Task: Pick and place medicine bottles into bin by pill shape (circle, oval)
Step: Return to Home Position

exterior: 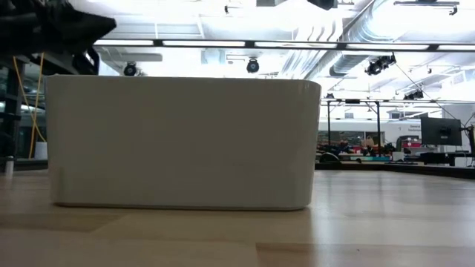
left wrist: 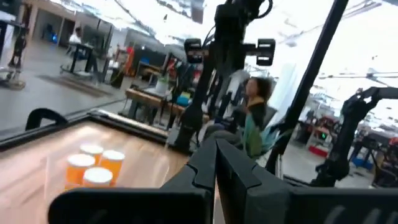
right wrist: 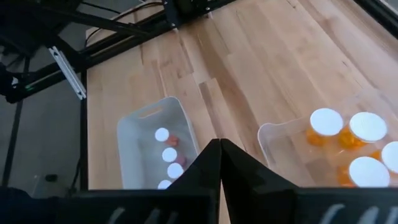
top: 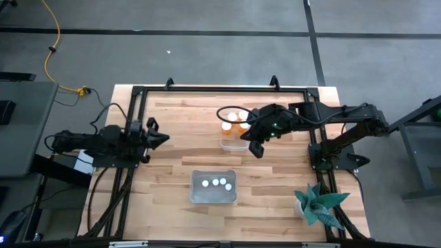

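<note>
- Your gray bin (top: 207,197) holds four white-capped medicine bottles (top: 215,182). The clear bin (top: 231,142) beyond it holds the orange ones.
- The low view gives you only one bin's wall (exterior: 178,141). The contents show from above.
- The right gripper (top: 255,147) hovers over the clear bin's edge and the left gripper (top: 164,138) sits well left of it. Both are pinched closed and empty.

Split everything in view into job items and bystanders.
Job:
bottles in the gray bin
orange bottles in the clear bin
right gripper, shut, by it
left gripper, shut, at the table's left

Bystanders:
plant on the table's corner
yellow cable on the floor
</note>
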